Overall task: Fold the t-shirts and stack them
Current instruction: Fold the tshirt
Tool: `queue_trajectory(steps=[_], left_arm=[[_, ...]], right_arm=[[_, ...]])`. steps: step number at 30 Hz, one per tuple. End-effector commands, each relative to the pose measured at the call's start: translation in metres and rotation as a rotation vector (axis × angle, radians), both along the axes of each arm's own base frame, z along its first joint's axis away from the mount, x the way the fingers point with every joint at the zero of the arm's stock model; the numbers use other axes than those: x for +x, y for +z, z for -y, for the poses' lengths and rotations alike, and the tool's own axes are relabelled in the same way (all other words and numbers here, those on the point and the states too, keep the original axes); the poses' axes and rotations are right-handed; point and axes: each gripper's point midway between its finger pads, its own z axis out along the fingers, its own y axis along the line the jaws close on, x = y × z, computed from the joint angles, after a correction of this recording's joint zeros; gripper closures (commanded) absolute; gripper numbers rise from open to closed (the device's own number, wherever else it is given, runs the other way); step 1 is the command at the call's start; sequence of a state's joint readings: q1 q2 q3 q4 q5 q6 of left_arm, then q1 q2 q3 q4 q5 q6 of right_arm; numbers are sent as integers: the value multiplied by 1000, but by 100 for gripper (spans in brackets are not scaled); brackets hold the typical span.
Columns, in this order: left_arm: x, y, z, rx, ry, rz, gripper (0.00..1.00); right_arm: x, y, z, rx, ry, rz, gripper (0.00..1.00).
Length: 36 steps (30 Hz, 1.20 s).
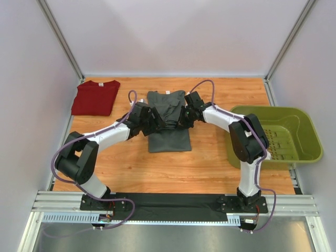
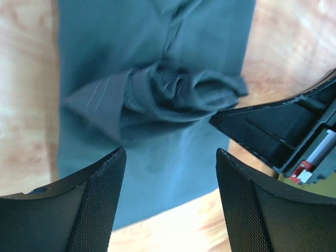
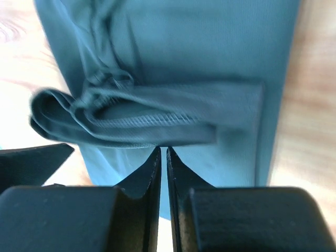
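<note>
dark grey t-shirt lies at the middle of the wooden table, folded to a long, narrow rectangle, its collar at the far end showing a small white neck label. across its middle a bunched fold of soft knit rises in rumpled ridges, a stitched hem running along one edge; the cloth nearer than it is smooth, the cloth beyond it creased.

the right gripper meets this fold from the basket side, its two dark wedge-shaped fingers drawn together to a hairline slit and pinched on the fold's near edge. the left gripper hangs over the shirt from the opposite side, jaws standing wide apart with nothing between them. its fingers are black, curved and faced with a fine mesh grain. in the overhead view both grippers sit close together above the garment's midsection, the white arms bowed inward from either side.

a dark red t-shirt lies folded flat in a neat square at the table's far left corner, well apart from the grey one. an olive-green plastic basket, slotted along its floor, sits at the right edge. purple cables loop along both arms.
</note>
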<state>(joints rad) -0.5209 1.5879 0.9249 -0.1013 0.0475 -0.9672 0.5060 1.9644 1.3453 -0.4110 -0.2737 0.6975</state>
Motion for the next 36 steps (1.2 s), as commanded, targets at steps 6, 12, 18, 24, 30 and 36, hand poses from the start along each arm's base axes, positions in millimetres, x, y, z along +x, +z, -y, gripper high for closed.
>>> queue_trajectory(steps=[6, 12, 18, 24, 30, 36], left_arm=[[58, 23, 6, -40, 58, 114, 26], [89, 16, 0, -33, 105, 136, 27], [118, 19, -7, -15, 122, 152, 27], [131, 65, -21, 89, 80, 267, 26], [96, 105, -14, 21, 2, 320, 27], [56, 66, 5, -12, -50, 236, 28]], right_arm=[[52, 6, -15, -53, 29, 103, 87], [86, 12, -15, -84, 17, 172, 83], [123, 50, -9, -46, -1, 256, 72], [127, 118, 7, -90, 27, 387, 54], [68, 115, 15, -13, 47, 286, 58], [32, 62, 19, 23, 43, 158, 69]])
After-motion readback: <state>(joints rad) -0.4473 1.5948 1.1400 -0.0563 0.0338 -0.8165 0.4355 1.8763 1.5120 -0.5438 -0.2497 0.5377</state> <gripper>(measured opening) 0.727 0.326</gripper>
